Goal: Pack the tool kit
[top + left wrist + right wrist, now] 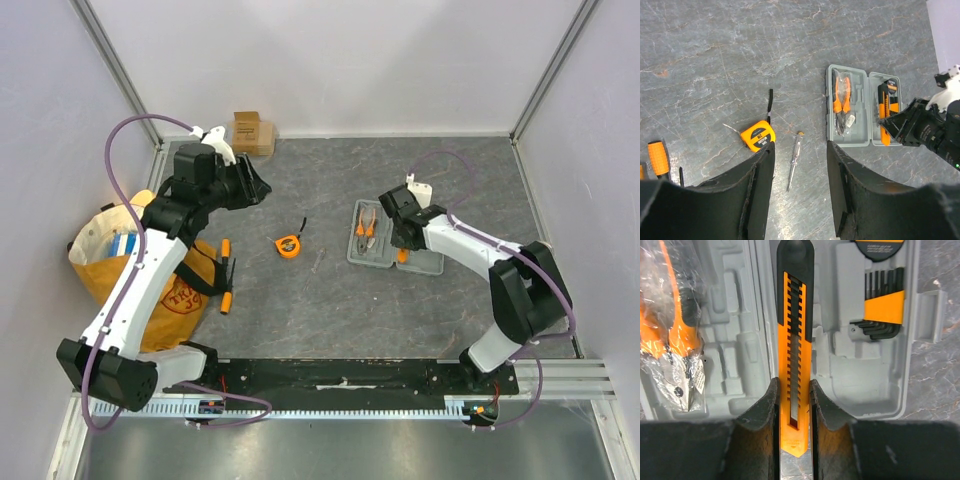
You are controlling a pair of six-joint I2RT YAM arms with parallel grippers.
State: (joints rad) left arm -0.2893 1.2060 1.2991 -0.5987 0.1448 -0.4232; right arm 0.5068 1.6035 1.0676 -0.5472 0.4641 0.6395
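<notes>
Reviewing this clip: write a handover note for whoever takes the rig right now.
Left gripper: open, empty, above the tape measure and thin screwdriver on the table.
Right gripper: shut on the utility knife, over the open case.
Done: pliers and hex keys in the case.
Left: seat knife, pack tape measure, thin screwdriver, orange-handled screwdrivers by the bag; close case.

Open tool case (740, 365) of matt grey moulded plastic; inside it, a utility knife (795, 340) with a smooth, slightly glossy orange plastic body and a ribbed black slider; pliers (665, 325) with orange grips under clear, crinkled, shiny film; dark metal hex keys (880, 327) in an orange plastic holder; outside, a tape measure (758, 136) in glossy orange plastic; the tabletop (715, 50) is matt grey with stone-like veining; a small box (252, 132) of plain brown cardboard
</notes>
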